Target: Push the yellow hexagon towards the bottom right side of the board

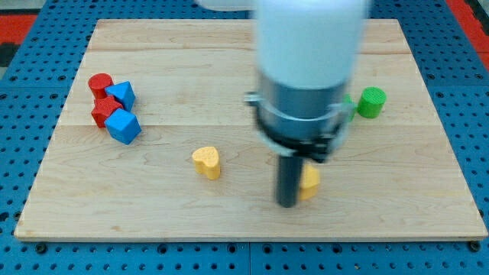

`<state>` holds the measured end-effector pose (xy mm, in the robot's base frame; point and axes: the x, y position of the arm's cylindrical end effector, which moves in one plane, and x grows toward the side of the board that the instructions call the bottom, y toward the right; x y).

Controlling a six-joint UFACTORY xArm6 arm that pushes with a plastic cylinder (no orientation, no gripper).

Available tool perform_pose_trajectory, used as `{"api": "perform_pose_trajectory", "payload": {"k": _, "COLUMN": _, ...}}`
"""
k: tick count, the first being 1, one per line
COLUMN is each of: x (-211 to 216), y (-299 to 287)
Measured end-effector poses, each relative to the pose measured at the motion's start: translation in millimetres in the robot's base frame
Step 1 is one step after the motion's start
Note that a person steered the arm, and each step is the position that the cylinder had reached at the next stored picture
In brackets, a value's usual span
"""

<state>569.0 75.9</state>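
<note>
Touching, or all but touching, the yellow hexagon (310,182) is how my tip (287,203) is sitting now, low in the board's middle, a little toward the view's right. Being a bare rod, it is neither spreading nor pinching anything; it is only leaning its side against the block, whose left part it is hiding, so true contact is hard to confirm. Only the left part of the hexagon is lying behind the rod, the rest showing on its right side.

For this step, I judge the push should be running toward the view's bottom right, so the tip wants to be sitting on the block's upper-left face, not its lower-left. From where it is resting now, a straight shove would probably be sending the block rightward rather than downward. Keeping the line of push through the block's centre should be stopping it from spinning off the rod.

Farther toward the view's left, a yellow heart-shaped block (206,162) is standing well apart and should not be interfering. Beyond that, near the left edge of the wooden board (229,61), two red blocks (101,98) and two blue blocks (122,114) are huddling together. On the view's right, a green cylinder (372,101) is standing near the arm's housing, with another green piece mostly hidden behind the housing.
</note>
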Motion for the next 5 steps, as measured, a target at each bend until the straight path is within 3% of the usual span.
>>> {"api": "perform_pose_trajectory", "payload": {"k": 1, "x": 1, "y": 23}}
{"api": "perform_pose_trajectory", "payload": {"k": 2, "x": -6, "y": -5}}
{"api": "perform_pose_trajectory", "payload": {"k": 4, "x": -51, "y": 14}}
{"api": "perform_pose_trajectory", "payload": {"k": 5, "x": -44, "y": 60}}
